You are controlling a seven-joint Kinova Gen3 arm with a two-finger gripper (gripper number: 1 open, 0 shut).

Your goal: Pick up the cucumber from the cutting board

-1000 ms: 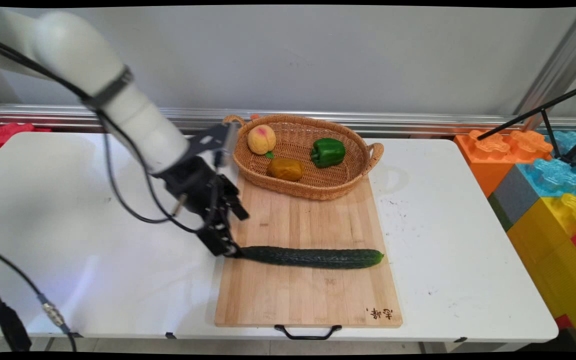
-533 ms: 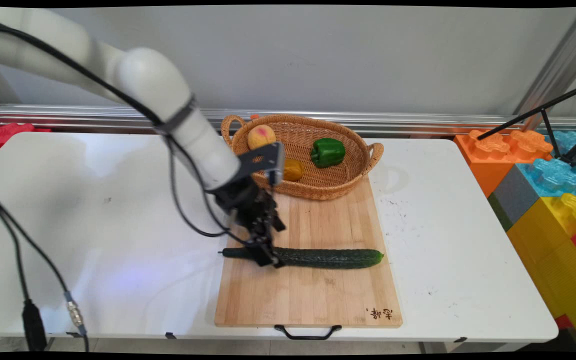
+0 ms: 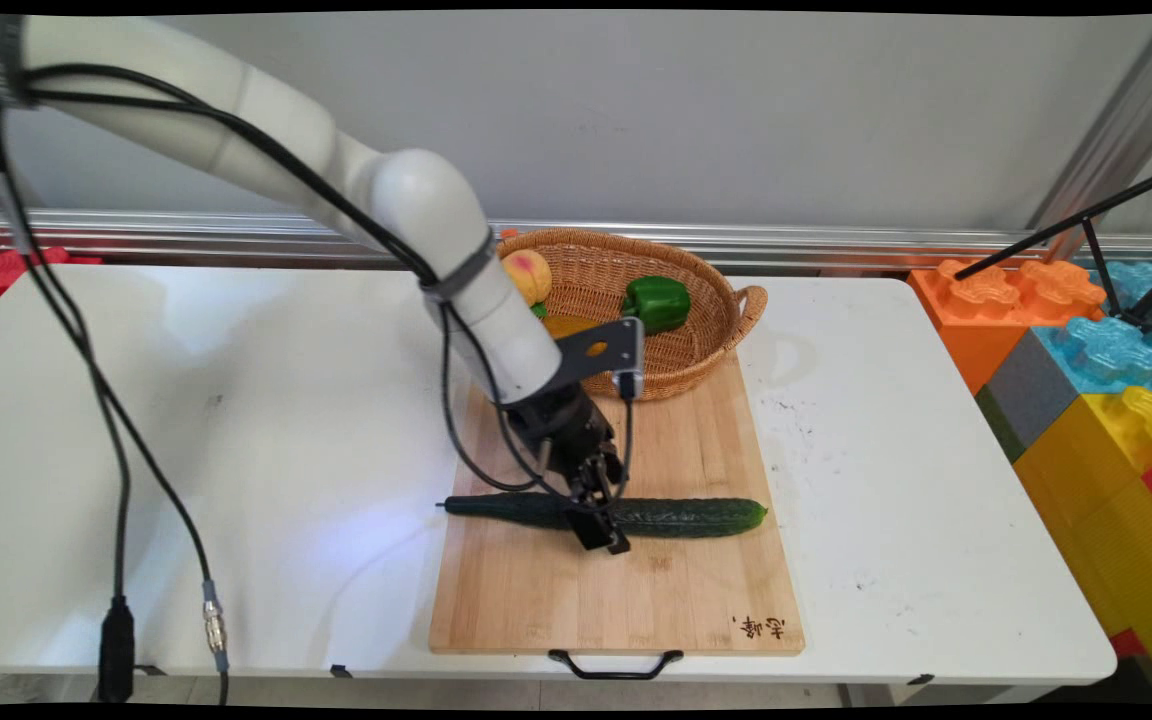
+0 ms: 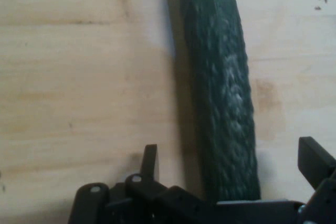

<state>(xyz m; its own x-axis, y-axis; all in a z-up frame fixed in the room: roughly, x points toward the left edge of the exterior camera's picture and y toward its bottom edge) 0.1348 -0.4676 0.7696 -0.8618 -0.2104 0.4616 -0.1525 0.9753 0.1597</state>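
A long dark green cucumber (image 3: 686, 516) lies crosswise on a wooden cutting board (image 3: 616, 600). My gripper (image 3: 601, 525) is down over the cucumber's middle, open, with one finger on each side of it. In the hand view the cucumber (image 4: 220, 77) runs up from between the two fingertips (image 4: 149, 161) over the board (image 4: 79, 77). I cannot tell whether the fingers touch it.
A wicker basket (image 3: 706, 350) stands at the board's far end and holds a peach (image 3: 528, 272), a green pepper (image 3: 656, 303) and a brownish-yellow item (image 3: 566, 325) partly hidden by the arm. Big coloured blocks (image 3: 1086, 360) stand beyond the table's right edge.
The gripper has travelled right along the cucumber, from its left tip to its middle. The cucumber has stayed in place.
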